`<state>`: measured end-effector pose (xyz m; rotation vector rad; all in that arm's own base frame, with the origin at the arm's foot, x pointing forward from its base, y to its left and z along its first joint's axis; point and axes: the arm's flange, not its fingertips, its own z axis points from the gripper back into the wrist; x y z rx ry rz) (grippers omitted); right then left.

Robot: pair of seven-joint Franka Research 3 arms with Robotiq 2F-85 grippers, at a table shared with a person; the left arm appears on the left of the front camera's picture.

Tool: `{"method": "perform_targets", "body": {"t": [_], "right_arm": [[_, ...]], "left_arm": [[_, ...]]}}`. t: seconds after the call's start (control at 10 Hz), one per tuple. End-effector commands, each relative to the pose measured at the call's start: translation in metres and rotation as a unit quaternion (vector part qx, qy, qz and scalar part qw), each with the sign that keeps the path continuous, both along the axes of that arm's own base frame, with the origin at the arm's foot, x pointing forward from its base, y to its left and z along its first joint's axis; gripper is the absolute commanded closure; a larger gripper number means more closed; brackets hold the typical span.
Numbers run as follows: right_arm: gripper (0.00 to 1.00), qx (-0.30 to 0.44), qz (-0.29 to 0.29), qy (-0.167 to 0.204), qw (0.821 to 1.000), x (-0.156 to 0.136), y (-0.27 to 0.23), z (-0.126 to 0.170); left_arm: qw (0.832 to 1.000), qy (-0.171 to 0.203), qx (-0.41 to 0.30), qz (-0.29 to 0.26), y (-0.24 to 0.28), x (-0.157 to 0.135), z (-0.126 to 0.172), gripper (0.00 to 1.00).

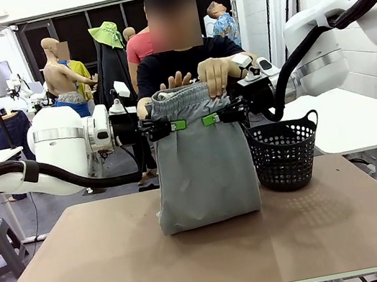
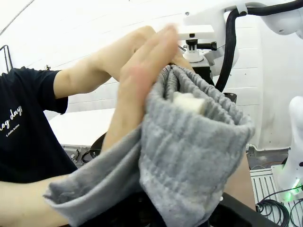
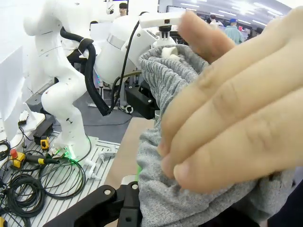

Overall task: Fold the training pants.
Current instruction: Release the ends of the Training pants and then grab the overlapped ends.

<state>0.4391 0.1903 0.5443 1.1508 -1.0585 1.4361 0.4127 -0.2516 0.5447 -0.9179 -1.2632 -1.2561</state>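
The light grey training pants [image 1: 202, 164] hang upright over the table, their lower end resting on the tabletop. My left gripper [image 1: 168, 126] is shut on the pants just below the gathered waistband just left of the middle, and my right gripper [image 1: 218, 117] is shut on them just right of the middle. One of a person's hands [image 1: 200, 76] holds the top of the waistband; the other is raised open behind it. The left wrist view has the waistband [image 2: 199, 123] bunched close up with a hand [image 2: 142, 71] against it. In the right wrist view the person's fingers [image 3: 236, 109] press on the grey fabric [image 3: 165, 75].
A black mesh basket [image 1: 285, 151] stands on the table just right of the pants. The brown tabletop [image 1: 108, 265] is bare in front and to the left. The person stands at the far edge behind the pants.
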Motion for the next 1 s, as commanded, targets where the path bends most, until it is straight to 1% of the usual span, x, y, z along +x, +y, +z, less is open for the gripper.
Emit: {"method": "perform_targets", "body": {"t": [0.0,0.9], "right_arm": [[1.0,0.009,-0.001,-0.002,1.0,-0.0016,0.0007,0.0037],[1.0,0.009,-0.001,-0.002,1.0,-0.0016,0.0007,0.0037]], "left_arm": [[1.0,-0.002,-0.012,0.008,0.0012,-0.0025,0.0011,1.0],[1.0,-0.002,-0.012,0.008,0.0012,-0.0025,0.0011,1.0]]}}
